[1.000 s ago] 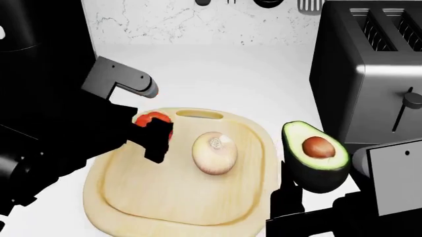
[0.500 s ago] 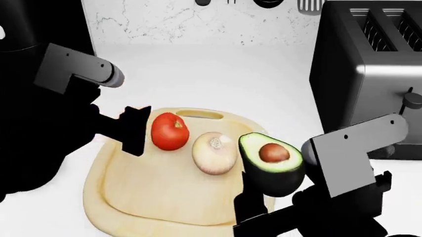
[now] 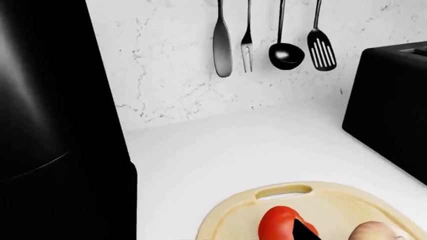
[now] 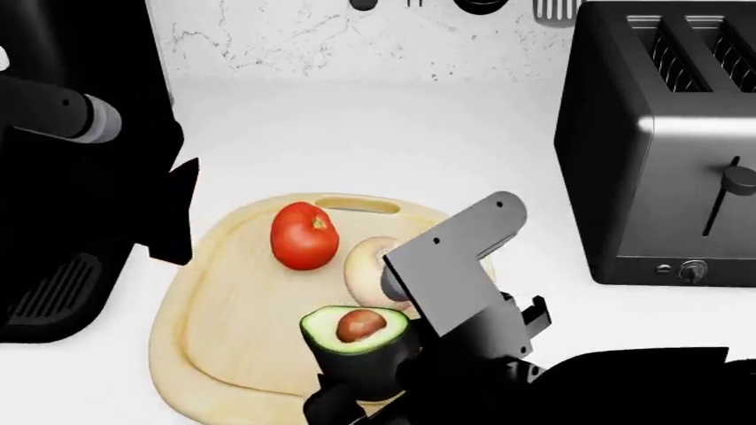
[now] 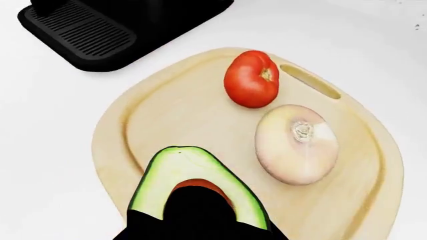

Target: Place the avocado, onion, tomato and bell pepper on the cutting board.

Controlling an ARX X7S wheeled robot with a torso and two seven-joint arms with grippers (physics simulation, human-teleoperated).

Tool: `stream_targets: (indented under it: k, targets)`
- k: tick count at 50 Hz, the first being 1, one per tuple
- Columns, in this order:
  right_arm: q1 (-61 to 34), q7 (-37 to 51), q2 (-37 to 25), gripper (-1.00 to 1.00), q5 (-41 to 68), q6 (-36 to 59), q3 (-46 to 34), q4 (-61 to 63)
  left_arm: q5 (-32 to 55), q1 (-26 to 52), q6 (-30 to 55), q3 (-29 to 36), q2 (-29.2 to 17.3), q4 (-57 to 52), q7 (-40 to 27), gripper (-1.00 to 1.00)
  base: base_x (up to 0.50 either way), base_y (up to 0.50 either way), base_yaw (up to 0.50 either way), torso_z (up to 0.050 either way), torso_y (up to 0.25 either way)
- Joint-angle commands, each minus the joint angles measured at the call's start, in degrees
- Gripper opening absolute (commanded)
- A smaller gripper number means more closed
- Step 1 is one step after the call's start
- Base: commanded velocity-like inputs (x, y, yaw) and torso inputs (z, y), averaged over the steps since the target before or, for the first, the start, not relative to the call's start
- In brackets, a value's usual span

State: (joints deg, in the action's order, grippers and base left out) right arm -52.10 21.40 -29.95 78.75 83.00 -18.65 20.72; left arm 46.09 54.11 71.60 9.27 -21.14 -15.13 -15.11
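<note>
The pale wood cutting board [image 4: 236, 354] lies in the middle of the white counter. The red tomato [image 4: 304, 235] rests on its far part near the slot handle, free of any gripper. Beside it sits the cream onion [image 5: 297, 145], half hidden behind my right arm in the head view. My right gripper [image 4: 366, 359] is shut on the avocado [image 4: 352, 329], cut face up, low over the board's near part; whether it touches the board I cannot tell. My left gripper [image 4: 177, 212] is open, off the board's left edge; one dark fingertip [image 3: 305, 232] shows before the tomato. The bell pepper is out of view.
A black toaster [image 4: 661, 142] stands at the right, close to the board. A tall black appliance [image 4: 71, 133] with a grated drip tray [image 5: 87, 35] fills the left side. Utensils [image 3: 280, 40] hang on the marble back wall. White counter [image 4: 390, 142] lies behind the board.
My left gripper let go of the tomato on the board and drew back to the left. My right arm carried the avocado from beside the board's right edge to over its near part.
</note>
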Motion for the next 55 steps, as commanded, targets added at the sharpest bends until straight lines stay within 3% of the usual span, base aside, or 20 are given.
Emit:
stream_targets:
  k: [1,46,47,55]
  targets:
    - [-3.6,-2.0,2.7,-1.0,-3.3,0.2,-3.7,-6.1,0.6,-1.7,-1.8,-1.3,0.1,-1.0,0.9,1.0,0.0,0.0,0.0,0.0,0.0]
    - [-3.2,-6.0,3.6,-1.0,-11.9,-7.6,-11.8,-15.1,1.9,-3.7,-3.2,-1.0,-0.4,-1.3,0.6,1.0,0.0,0.0,0.0,0.0,0.0]
    - [-3.2,-5.7,3.5,1.0,-11.7,-7.6,-11.6,-15.0,1.9,-3.9,-3.3,-0.9,-0.5,-1.4,0.6,1.0,0.0,0.0,0.0,0.0,0.0]
    - [-1.9,-2.5,2.3,1.0,-8.9,-6.9,-8.8,-12.7,2.0,-3.9,-3.2,-0.6,-0.4,-1.6,0.2,1.0,0.0,0.0,0.0,0.0,0.0]
